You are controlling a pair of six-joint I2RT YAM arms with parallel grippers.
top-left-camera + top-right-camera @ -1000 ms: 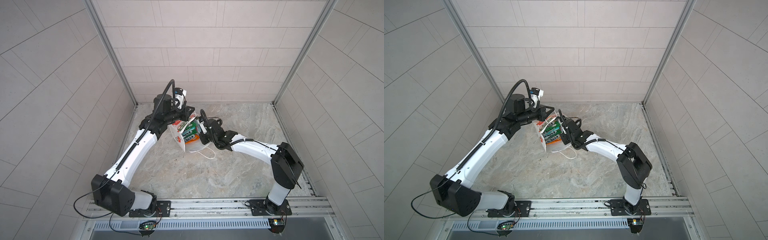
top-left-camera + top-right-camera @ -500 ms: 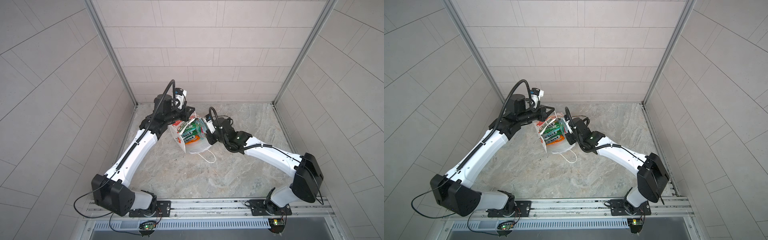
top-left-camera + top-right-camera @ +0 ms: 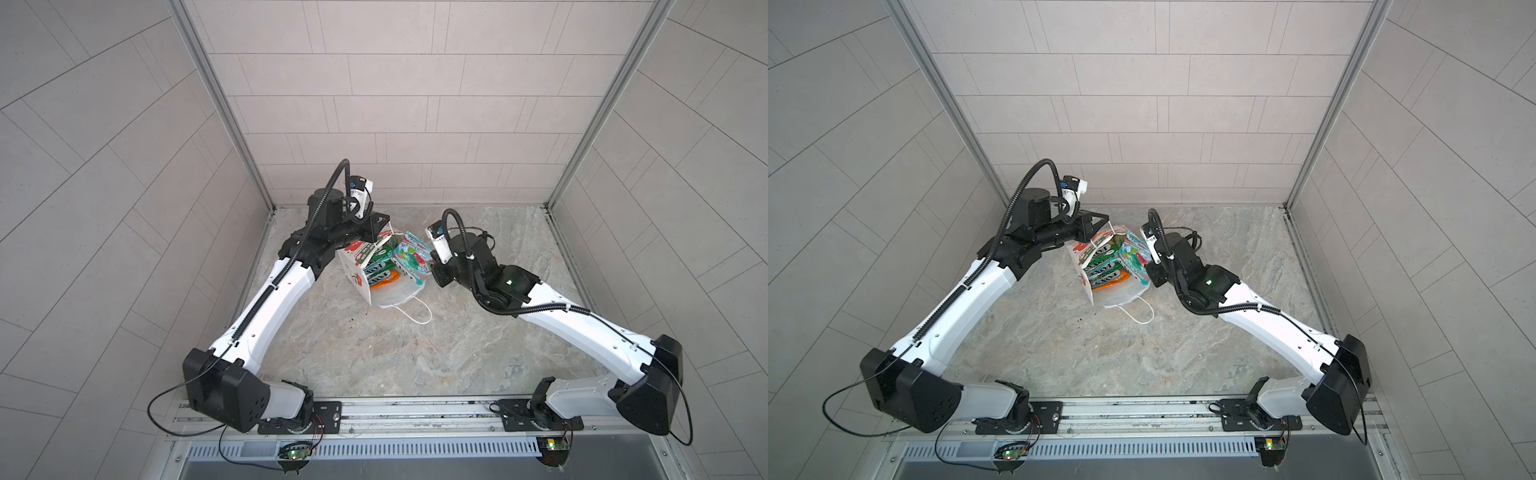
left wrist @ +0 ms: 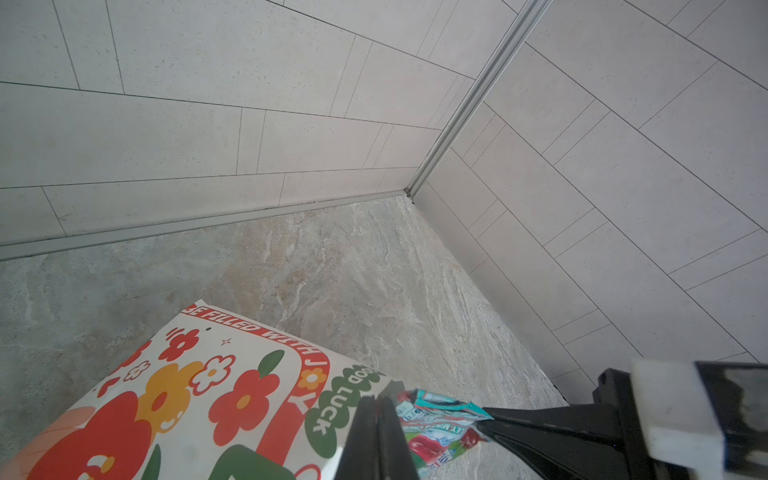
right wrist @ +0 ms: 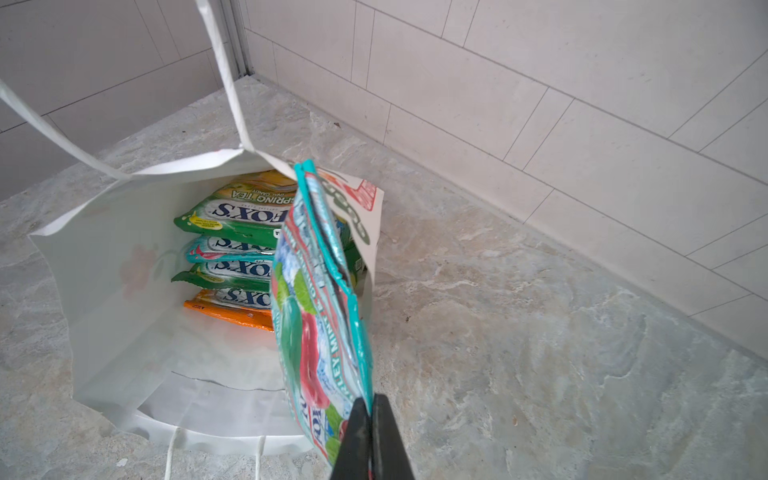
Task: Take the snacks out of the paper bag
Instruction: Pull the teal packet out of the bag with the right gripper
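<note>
One teal packet [image 5: 320,324] in right end effector [image 5: 370,409]

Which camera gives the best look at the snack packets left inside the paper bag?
The right wrist view: it looks straight into the paper bag, showing the stacked packets. Both top views show them small and partly hidden. The left wrist view shows only the bag's outside.

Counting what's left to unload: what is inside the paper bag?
Four stacked FOX'S packets show: green-yellow, teal, green, orange. The teal-red packet in the right gripper covers their ends and anything behind.
</note>
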